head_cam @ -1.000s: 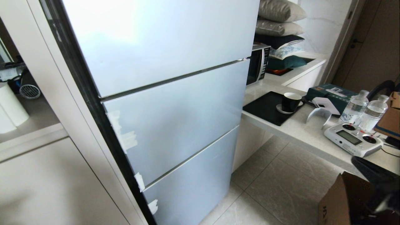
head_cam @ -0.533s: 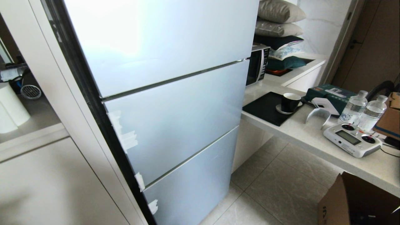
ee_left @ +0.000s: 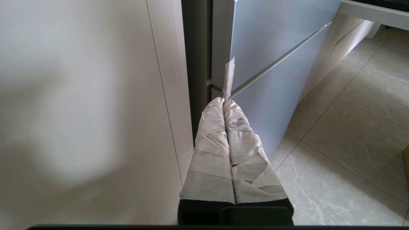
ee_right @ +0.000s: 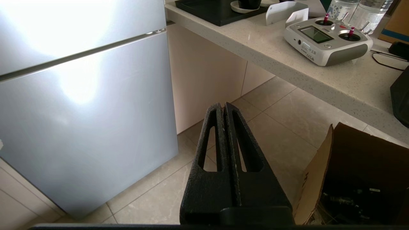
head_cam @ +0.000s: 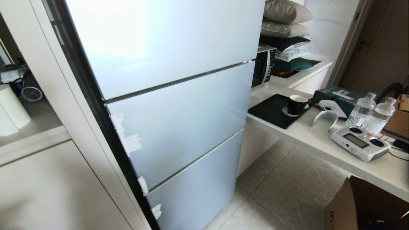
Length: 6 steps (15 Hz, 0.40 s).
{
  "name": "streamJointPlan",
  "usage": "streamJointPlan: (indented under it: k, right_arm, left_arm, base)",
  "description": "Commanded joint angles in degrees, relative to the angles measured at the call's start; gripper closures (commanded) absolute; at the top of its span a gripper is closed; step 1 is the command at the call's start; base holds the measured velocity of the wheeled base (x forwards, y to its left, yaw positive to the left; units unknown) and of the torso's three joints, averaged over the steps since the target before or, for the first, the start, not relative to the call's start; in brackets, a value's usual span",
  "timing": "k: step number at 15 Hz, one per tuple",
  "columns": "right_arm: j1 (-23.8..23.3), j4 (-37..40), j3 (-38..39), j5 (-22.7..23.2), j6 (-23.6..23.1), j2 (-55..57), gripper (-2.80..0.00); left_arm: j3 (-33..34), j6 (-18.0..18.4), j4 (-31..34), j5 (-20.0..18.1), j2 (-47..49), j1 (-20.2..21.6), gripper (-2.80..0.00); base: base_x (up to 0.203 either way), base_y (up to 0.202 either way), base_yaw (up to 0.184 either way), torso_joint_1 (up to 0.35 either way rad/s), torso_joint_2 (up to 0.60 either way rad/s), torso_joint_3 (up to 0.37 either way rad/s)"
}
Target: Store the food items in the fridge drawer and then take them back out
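We find left gripper (ee_left: 223,103) closed, empty, near fridge fronts (head_cam: 179,115), all shut. Right gripper (ee_right: 223,107) closed, empty, over floor. Fridge drawer, food items unseen; we judge task finished or unstarted.

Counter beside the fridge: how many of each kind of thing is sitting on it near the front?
Water bottles: 2
Black cup: 1
Saucer under the cup: 1
Black tray: 1
Remote controller: 1
Green box: 1
Total: 7
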<state>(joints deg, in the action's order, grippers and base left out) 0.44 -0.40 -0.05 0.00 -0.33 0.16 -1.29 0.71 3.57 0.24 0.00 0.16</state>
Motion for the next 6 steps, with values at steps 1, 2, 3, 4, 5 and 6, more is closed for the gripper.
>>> streamJointPlan:
  k: [1,2,3,4,5,6]
  right_arm:
    - [0.0,0.1,0.0,0.0,0.3,-0.2,0.00]
    - [0.0,0.1,0.0,0.0,0.1,-0.2,0.00]
    - [0.0,0.1,0.0,0.0,0.1,-0.2,0.00]
    - [0.0,0.1,0.0,0.0,0.1,-0.2,0.00]
    - [0.0,0.1,0.0,0.0,0.1,-0.2,0.00]
    - [0.0,0.1,0.0,0.0,0.1,-0.2,0.00]
  left_arm:
    - [0.0,0.0,0.0,0.0,0.1,0.0,0.00]
    - [0.0,0.0,0.0,0.0,0.1,0.0,0.00]
    - [0.0,0.0,0.0,0.0,0.1,0.0,0.00]
    - [0.0,0.0,0.0,0.0,0.1,0.0,0.00]
    - [0.1,0.0,0.0,0.0,0.1,0.0,0.00]
    - [0.0,0.0,0.0,0.0,0.1,0.0,0.00]
  base:
    - [0.000,0.000,0.000,0.000,0.00,0.000]
    - [0.000,0.000,0.000,0.000,0.00,0.000]
    - [0.000,0.000,0.000,0.000,0.00,0.000]
    - [0.000,0.000,0.000,0.000,0.00,0.000]
    - [0.000,0.000,0.000,0.000,0.00,0.000]
    - [0.000,0.000,0.000,0.000,0.00,0.000]
